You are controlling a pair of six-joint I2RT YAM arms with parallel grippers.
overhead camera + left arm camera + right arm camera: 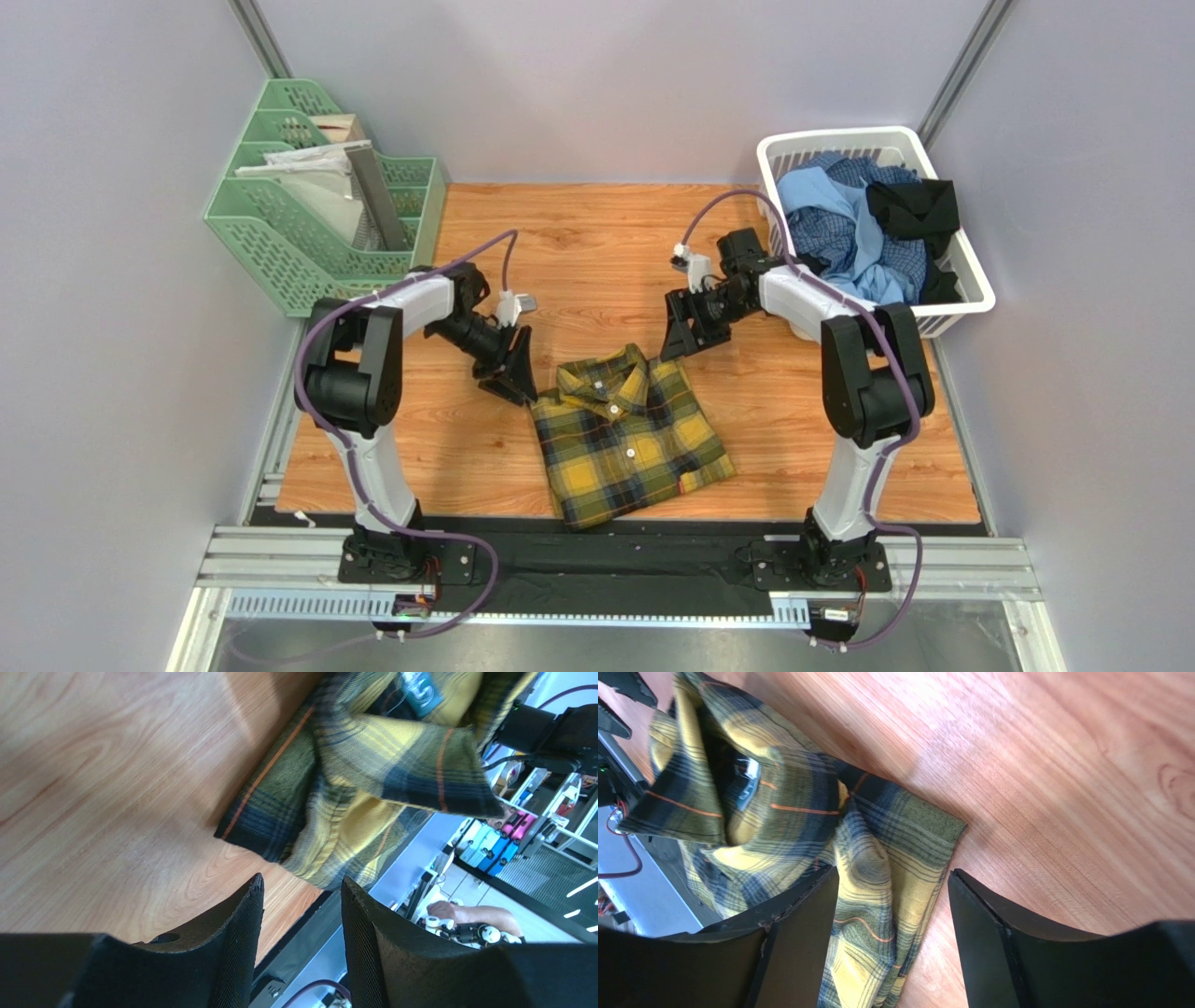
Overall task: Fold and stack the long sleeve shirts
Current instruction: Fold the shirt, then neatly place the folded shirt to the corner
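A mustard-yellow and black plaid shirt (627, 437) lies folded, collar up, on the wooden table (589, 252) between the arms. My left gripper (516, 378) is open and empty just beyond the shirt's upper left corner; in the left wrist view its fingertips (256, 889) hang above bare wood short of the cloth (365, 777). My right gripper (683, 340) is open and empty above the shirt's upper right corner; in the right wrist view the plaid cloth (878, 875) lies under the gap between its fingers (976, 910).
A white laundry basket (968, 297) at the back right holds light blue, blue-checked and black shirts (856, 224). A green slotted file rack (302, 224) with papers stands at the back left. Grey walls close in both sides.
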